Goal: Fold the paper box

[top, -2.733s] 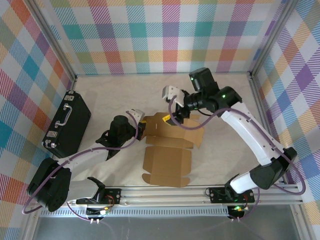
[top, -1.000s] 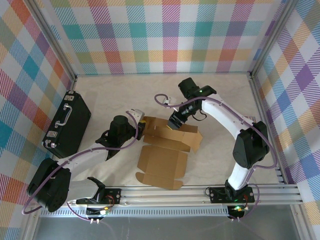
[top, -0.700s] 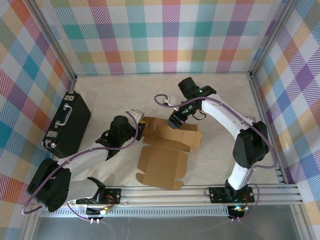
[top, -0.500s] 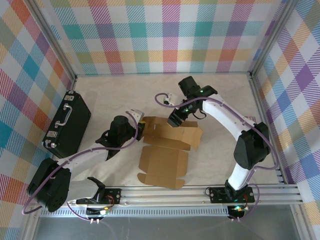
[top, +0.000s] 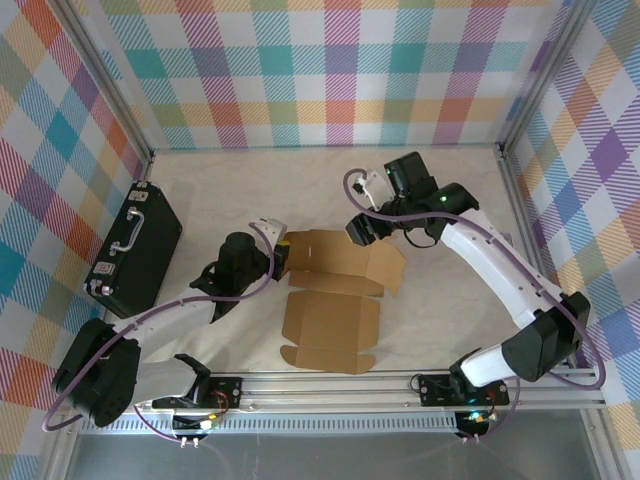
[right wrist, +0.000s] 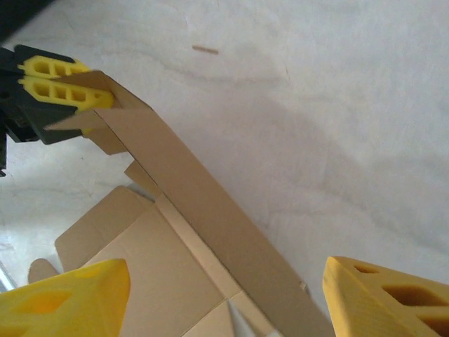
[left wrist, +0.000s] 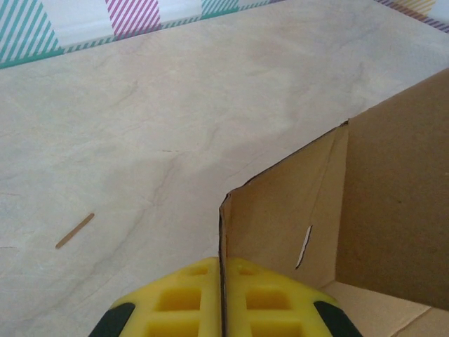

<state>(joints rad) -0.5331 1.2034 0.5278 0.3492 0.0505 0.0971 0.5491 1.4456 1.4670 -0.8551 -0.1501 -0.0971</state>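
The paper box (top: pixel 332 325) is a brown cardboard sheet lying mostly flat in the middle of the table, with its far strip (right wrist: pixel 210 203) tilted up. My left gripper (top: pixel 282 254) is at the sheet's far-left corner, shut on a thin upright flap (left wrist: pixel 280 217). In the left wrist view, its yellow fingers (left wrist: pixel 223 265) pinch the flap's edge. The right wrist view also catches this grip (right wrist: pixel 66 84). My right gripper (top: pixel 362 228) hovers over the far edge, apart from the cardboard. It stands open (right wrist: pixel 226 270) with nothing between its fingers.
A black hard case (top: pixel 135 245) with a handle lies at the left of the table. A small wooden splinter (left wrist: pixel 74 230) rests on the pale tabletop beyond the box. Plaid walls and metal rails close in the table.
My right gripper has come off the far strip and drawn back up and to the right, the arm swinging outward. The left gripper keeps its grip and has not moved.
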